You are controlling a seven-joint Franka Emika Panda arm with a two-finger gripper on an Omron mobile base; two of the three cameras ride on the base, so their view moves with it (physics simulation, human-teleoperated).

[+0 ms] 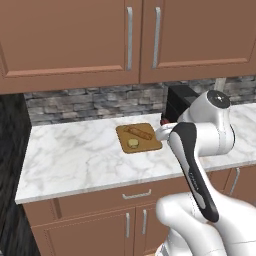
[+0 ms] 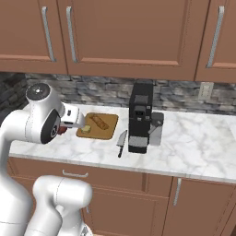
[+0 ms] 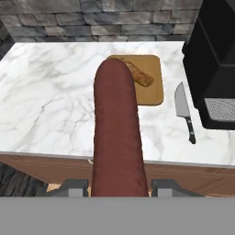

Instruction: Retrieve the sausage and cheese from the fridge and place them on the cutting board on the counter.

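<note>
Gripper [image 3: 118,187] closed on the sausage [image 3: 118,137], jaws drawn in tight against its sides, one dark finger [image 3: 73,187] showing on each flank at the bottom of the hand view. Dark red sausage held lengthwise between the fingers, standing out ahead of the hand, rounded far end reaching toward the cutting board [image 3: 153,82] and covering part of it. Held above the front of the counter [image 3: 50,96], clear of the marble.

Seen from the right base view as a small dark red spot [image 2: 61,130] just beside the wrist, left of the cutting board [image 2: 105,131]. Seen from the left base view as a sliver of red [image 1: 165,122] behind the arm, at the right edge of the cutting board [image 1: 150,144].

Cutting board lying flat on the white marble counter [image 1: 75,155], near the stone backsplash [image 1: 90,102]. On the board: a paler orange-brown elongated piece [image 1: 139,132] set diagonally, and the cheese [image 1: 133,143], a pale yellow lump, near the board's front edge. Cheese also visible in the right base view [image 2: 86,128], close to the white wrist, at the near left corner of the board.

Knife [image 3: 185,112] lying on the marble just right of the board, blade pointing toward the wall, dark handle toward the counter's front edge. Black coffee machine [image 2: 140,120] standing upright to the right of the knife. Brown wall cabinets [image 2: 124,32] above, brown drawers and doors [image 1: 135,210] below the slab.
</note>
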